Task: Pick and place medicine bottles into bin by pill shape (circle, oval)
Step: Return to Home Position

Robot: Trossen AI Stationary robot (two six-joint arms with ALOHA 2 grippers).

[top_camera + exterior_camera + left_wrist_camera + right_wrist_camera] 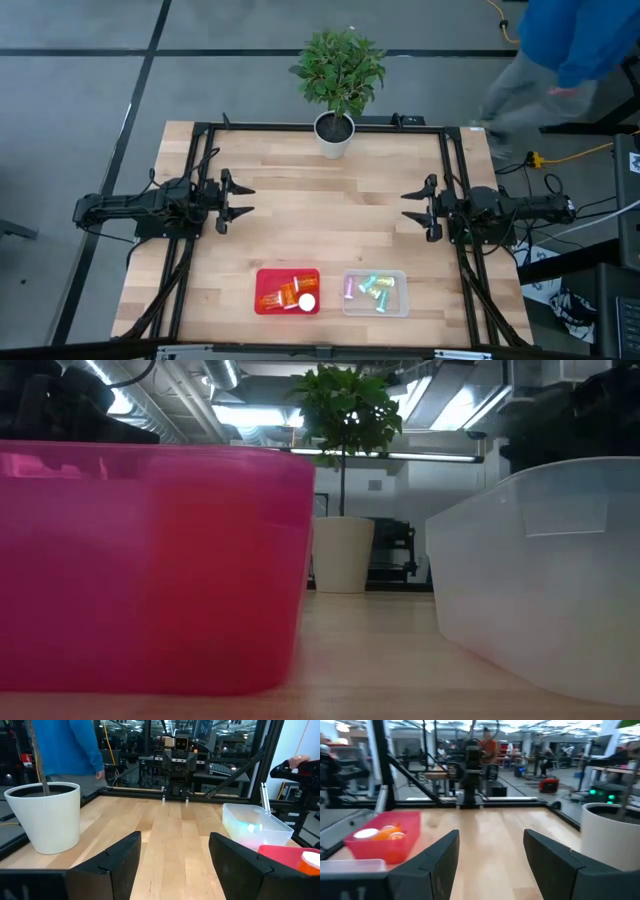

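While both arms are held at the side edges of the desk (330, 235), the left claw (250, 200) and right claw (405, 207) are seen released, fingers spread, facing each other. Orange bottles (283, 296) are laid on their sides in the red bin (259, 290) at crossed angles, one white cap (307, 301) turned upward. Pastel bottles (378, 287) are laid flat in the clear bin (404, 296) beside it, mostly slantwise; the pink bottle (348, 288) has its long axis running front to back.

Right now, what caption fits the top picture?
Left hand and right hand open; orange bottles in red bin, pastel bottles in clear bin.
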